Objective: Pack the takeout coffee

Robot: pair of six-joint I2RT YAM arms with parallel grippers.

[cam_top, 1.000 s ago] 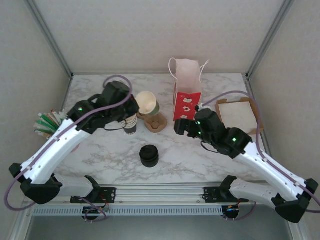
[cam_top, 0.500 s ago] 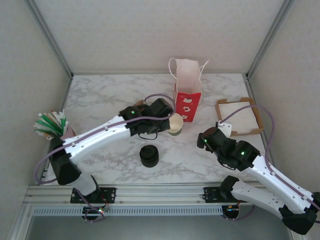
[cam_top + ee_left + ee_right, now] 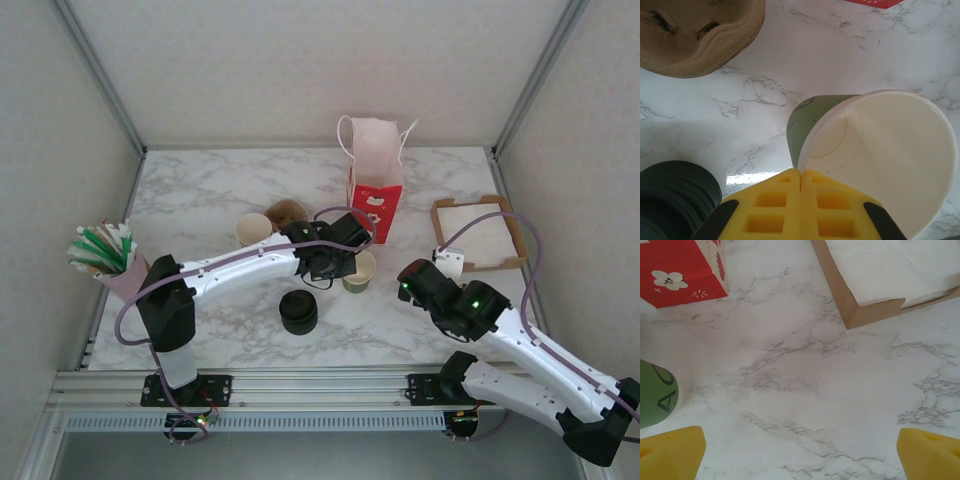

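L gripper [image 3: 800, 181] has its fingers together, pinching the rim wall of a lidless green cup [image 3: 880, 150]. The cup is mid-counter, just in front of the red bag [image 3: 375, 205]. From above, the arm hides part of the cup. R gripper [image 3: 800, 457] has its jaws wide apart, tips cut off at the frame corners. The lid stack [image 3: 675, 195] is partly cropped.

The right claw [image 3: 800, 455] gapes wide over the worktop [image 3: 805, 390], green cup [image 3: 655, 395] at left, red bag [image 3: 680, 275] and napkin tray [image 3: 840, 295] beyond.
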